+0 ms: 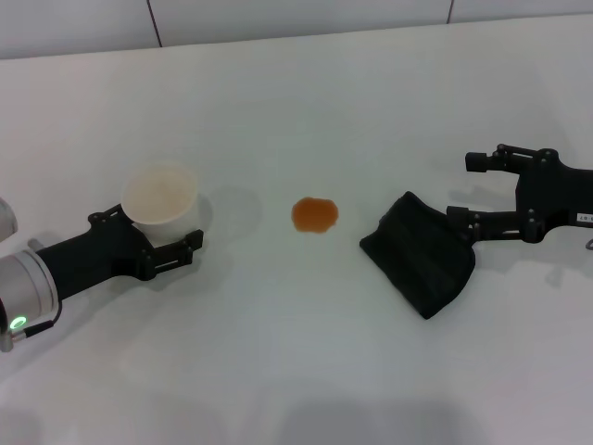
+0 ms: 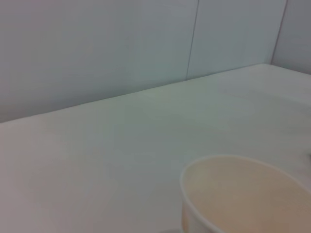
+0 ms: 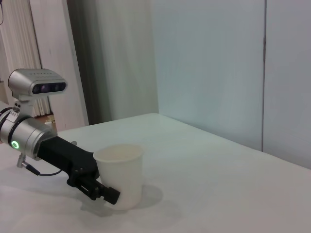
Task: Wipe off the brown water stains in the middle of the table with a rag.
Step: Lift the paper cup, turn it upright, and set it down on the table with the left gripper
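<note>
The brown water stain [image 1: 315, 215] is a small orange-brown blot in the middle of the white table [image 1: 296, 371]. Just right of it lies the rag [image 1: 419, 253], a black folded cloth flat on the table. My right gripper [image 1: 460, 189] hovers open at the rag's far right corner, with its nearer finger [image 1: 491, 222] close by the cloth's edge and nothing between the fingers. My left gripper [image 1: 148, 232] rests at the left, open at a white paper cup [image 1: 159, 195] that stands upright on the table; the same cup [image 3: 120, 172] appears in the right wrist view.
The table's far edge meets a pale wall [image 1: 296, 19] at the back. The cup's rim [image 2: 243, 167] fills the left wrist view's corner. The left arm [image 3: 53, 148] and its wrist camera [image 3: 36, 82] show across the table in the right wrist view.
</note>
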Robot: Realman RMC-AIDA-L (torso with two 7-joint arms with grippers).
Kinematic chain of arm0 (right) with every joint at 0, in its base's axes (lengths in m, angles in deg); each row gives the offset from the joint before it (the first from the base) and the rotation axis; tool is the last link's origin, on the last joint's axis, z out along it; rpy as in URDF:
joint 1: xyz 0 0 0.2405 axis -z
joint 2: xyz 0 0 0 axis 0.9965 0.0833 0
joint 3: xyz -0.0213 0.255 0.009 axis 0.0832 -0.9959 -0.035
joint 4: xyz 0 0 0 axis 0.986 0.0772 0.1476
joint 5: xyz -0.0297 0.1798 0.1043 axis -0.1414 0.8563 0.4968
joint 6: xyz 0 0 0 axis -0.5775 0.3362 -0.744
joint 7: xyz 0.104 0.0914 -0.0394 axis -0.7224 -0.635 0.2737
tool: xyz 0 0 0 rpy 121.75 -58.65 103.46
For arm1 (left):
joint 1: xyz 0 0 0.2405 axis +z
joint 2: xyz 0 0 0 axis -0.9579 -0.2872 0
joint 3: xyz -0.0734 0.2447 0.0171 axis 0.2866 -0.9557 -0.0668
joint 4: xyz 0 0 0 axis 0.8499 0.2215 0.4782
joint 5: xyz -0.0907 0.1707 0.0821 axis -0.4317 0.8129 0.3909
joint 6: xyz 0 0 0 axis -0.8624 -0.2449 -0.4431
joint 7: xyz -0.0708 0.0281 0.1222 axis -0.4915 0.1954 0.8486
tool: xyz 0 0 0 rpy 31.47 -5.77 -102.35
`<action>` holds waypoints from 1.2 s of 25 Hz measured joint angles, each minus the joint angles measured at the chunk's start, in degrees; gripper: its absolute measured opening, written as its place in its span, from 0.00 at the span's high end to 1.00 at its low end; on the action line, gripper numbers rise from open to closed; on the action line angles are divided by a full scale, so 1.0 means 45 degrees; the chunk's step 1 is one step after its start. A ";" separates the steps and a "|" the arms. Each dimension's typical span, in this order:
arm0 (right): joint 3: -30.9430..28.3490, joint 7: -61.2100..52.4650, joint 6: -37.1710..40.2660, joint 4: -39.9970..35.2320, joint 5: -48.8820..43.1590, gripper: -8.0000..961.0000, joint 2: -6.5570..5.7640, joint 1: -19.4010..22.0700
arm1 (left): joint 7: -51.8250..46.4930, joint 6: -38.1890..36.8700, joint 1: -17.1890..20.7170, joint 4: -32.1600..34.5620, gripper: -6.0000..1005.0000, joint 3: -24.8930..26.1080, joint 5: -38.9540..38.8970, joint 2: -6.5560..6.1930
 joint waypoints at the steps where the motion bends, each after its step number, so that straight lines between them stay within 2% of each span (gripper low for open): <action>1: 0.0000 0.0001 0.0004 0.0001 0.0000 0.12 0.0000 0.0002 | -0.0033 -0.0001 -0.0004 0.0000 0.18 0.0000 0.0008 0.0000; 3: 0.0000 0.0002 0.0014 0.0000 0.0000 0.12 0.0000 0.0011 | -0.0086 -0.0021 -0.0008 0.0000 0.14 0.0000 0.0012 0.0000; 22: 0.0000 0.0049 -0.0016 0.0000 0.0000 0.12 -0.0040 -0.0040 | -0.1672 -0.0950 -0.0246 -0.0968 0.14 -0.0019 0.0619 -0.0014; 30: 0.0000 0.0051 -0.0047 0.0000 0.0125 0.12 -0.0040 -0.0063 | -0.3318 -0.2136 -0.0635 -0.2254 0.14 -0.0019 0.1532 -0.0004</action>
